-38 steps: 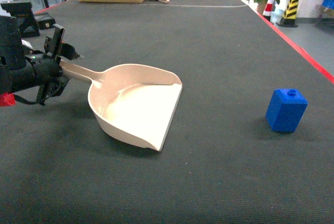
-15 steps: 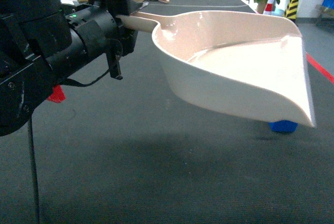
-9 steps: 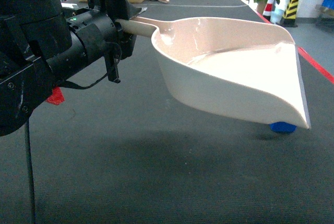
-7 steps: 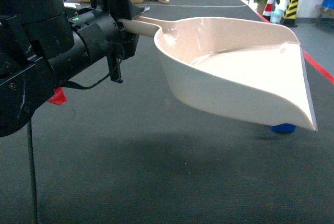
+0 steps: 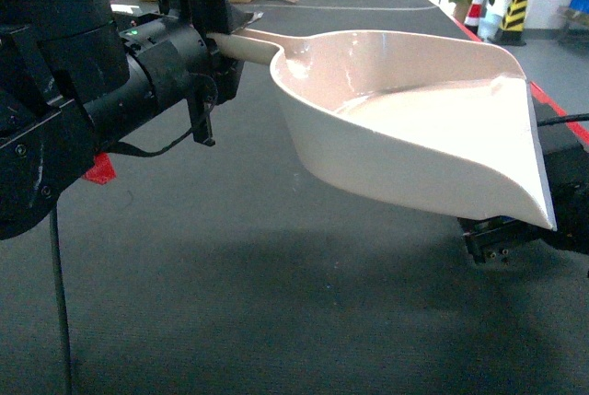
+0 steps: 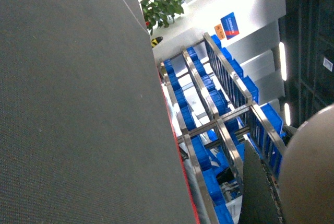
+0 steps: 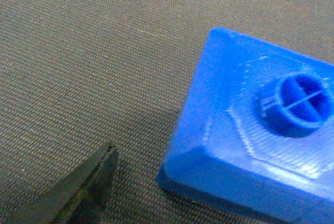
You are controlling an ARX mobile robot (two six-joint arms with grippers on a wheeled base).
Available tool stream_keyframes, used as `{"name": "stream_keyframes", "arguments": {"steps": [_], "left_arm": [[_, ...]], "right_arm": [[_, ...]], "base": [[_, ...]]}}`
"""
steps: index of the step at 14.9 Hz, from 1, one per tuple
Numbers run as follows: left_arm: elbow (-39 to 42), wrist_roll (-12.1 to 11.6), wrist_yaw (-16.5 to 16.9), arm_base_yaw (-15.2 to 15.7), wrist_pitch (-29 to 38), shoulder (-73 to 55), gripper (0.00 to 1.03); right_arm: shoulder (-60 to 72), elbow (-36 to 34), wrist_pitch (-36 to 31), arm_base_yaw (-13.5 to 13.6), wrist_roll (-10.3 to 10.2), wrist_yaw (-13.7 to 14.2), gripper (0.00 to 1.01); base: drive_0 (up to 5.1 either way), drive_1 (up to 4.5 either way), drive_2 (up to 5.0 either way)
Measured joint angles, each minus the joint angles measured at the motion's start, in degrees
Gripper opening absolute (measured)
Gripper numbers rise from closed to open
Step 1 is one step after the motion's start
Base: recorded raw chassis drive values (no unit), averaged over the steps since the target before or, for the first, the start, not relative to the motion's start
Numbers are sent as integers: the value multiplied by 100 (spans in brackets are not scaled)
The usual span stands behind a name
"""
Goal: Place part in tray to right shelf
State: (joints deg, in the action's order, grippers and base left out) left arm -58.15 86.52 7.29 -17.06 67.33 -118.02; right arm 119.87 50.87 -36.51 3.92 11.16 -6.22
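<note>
Beige plastic fills part of your head view: the tray [image 5: 414,128] is lifted clear of the dark mat [image 5: 230,294], its handle clamped in the left gripper [image 5: 216,40], so that much looks done. The part [image 7: 255,125] is not in it yet; your right wrist camera shows the blue block sitting on the mat, stud up, untouched. The right gripper [image 5: 502,237] sits low under the tray's lip, one finger [image 7: 78,192] just beside the block, and you cannot tell how wide it stands. Picking, loading and carrying to the right shelf [image 6: 219,125] all remain.
</note>
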Motion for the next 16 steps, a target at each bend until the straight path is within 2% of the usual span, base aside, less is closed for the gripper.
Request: {"name": "stream_keyframes", "arguments": {"steps": [2,5,10,11,12,14,16], "left_arm": [[0,0,0,2,0,0,12],[0,0,-4,2,2,0,12],[0,0,0,2,2,0,12],[0,0,-2,0,0,0,12],[0,0,-2,0,0,0,12],[0,-2,-2,0,0,0,12],[0,0,0,2,7,0,12]], "right_arm": [[0,-7,-11,28,-46,70,80],[-20,-59,-227,39,-138,199,69],[-146,-179,-264,-37,-238,210,58],[-247,-330,-407,-101,-295,208,51],[-466,-586,-466,-262,-323,131,47],[-1462,-1384,-275,-682,-358,-212,47],[-2992,-1794,492,-1071,-372,-603,47]], "base": [[0,0,0],[0,0,0],[0,0,0],[0,0,0],[0,0,0],[0,0,0],[0,0,0]]}}
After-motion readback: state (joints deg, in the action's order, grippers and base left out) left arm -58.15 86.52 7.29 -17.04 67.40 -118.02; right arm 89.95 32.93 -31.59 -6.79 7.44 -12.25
